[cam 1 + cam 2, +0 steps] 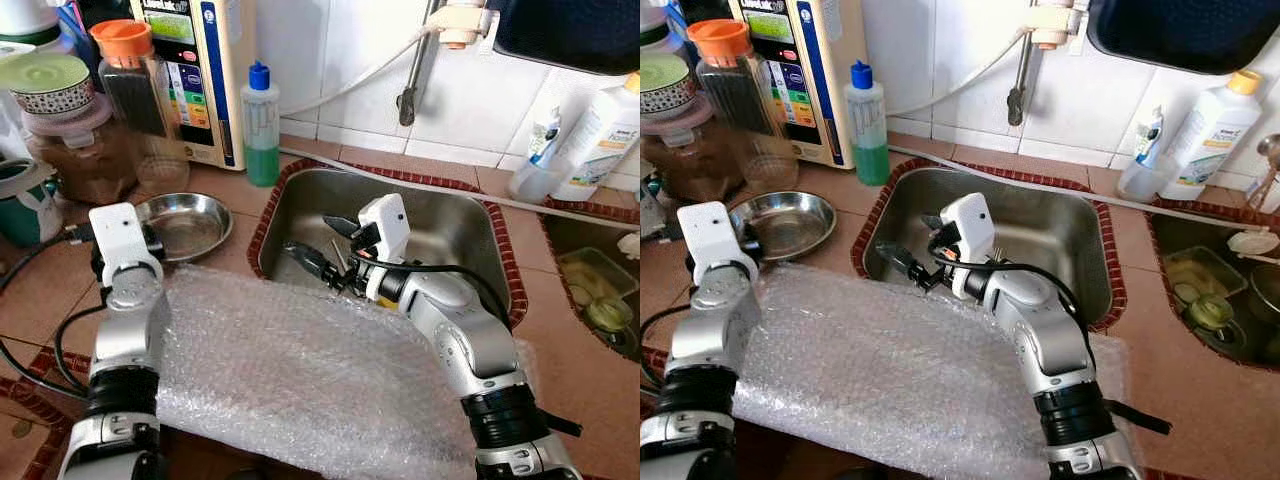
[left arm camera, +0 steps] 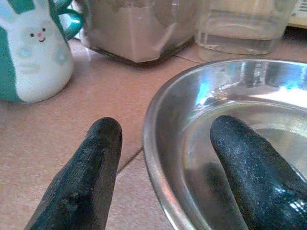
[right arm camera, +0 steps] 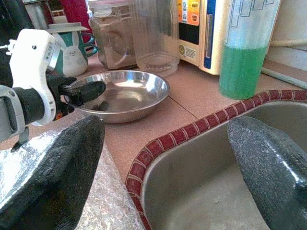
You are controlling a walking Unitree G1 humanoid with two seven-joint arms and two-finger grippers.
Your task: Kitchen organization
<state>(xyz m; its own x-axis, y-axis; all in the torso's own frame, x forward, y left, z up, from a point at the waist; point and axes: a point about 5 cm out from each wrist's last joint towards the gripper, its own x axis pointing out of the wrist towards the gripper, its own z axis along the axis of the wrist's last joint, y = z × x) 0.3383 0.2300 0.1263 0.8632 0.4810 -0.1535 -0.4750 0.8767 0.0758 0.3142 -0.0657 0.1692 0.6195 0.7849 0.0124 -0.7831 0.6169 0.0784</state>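
My left hand (image 2: 163, 177) was open, fingers straddling the rim of the steel dish (image 1: 185, 225), which sat on the tiled bench (image 1: 40, 290) at about 10 o'clock from the sink (image 1: 440, 225). I reckoned it light, rigid, slippery; pinch the thin rim. Right hand (image 1: 325, 250) was open over the sink edge.

You've got a shiny polished steel bowl (image 2: 230, 143) right at the left gripper (image 2: 165, 167), one matt, grainy black finger (image 2: 249, 167) over its mirror-like inside, the other over smooth terracotta counter tile (image 2: 57, 143). Past that finger sits a glossy ceramic bunny mug (image 2: 29, 52). Under both arms lies crinkly clear bubble wrap (image 1: 290, 370). Ahead of the right gripper (image 3: 163, 163) is a brushed, duller steel sink (image 1: 450, 225), with a see-through plastic bottle (image 1: 261, 125) of green liquid behind it.
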